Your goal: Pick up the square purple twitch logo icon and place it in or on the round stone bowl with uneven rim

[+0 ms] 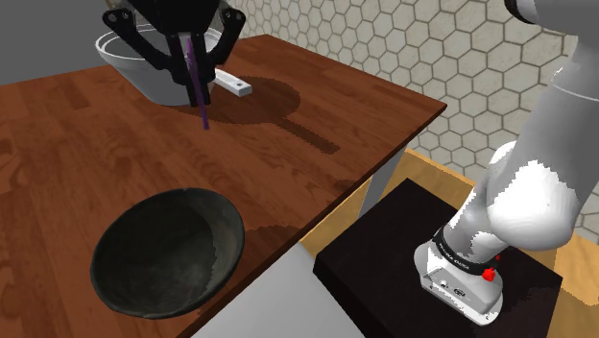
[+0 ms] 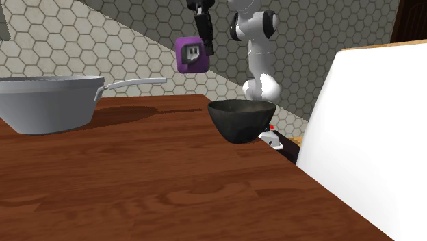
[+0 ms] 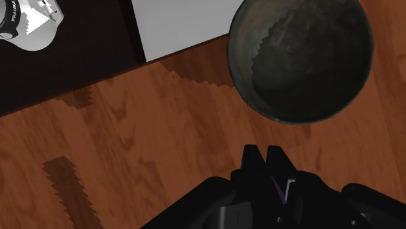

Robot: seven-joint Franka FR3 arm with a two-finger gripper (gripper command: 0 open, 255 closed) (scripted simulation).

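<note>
My gripper (image 1: 197,58) hangs high over the wooden table, shut on the flat purple Twitch icon (image 2: 191,54), which hangs below the fingers with its face showing in the second exterior view. From the shoulder view the icon (image 1: 199,82) is seen edge-on as a thin purple strip. In the wrist view the fingers (image 3: 255,159) clasp a sliver of purple (image 3: 279,189). The dark stone bowl (image 1: 168,252) sits empty near the table's front edge; it also appears ahead of the gripper (image 3: 267,156) as the bowl (image 3: 299,58) and in the second exterior view as the bowl (image 2: 241,120).
A grey metal pot (image 2: 48,103) with a long handle (image 2: 133,83) stands on the table (image 1: 86,163) at the back, behind the gripper in the shoulder view. The robot's dark stand (image 1: 432,269) lies past the table's edge. A white panel (image 2: 369,137) blocks the second exterior view's right.
</note>
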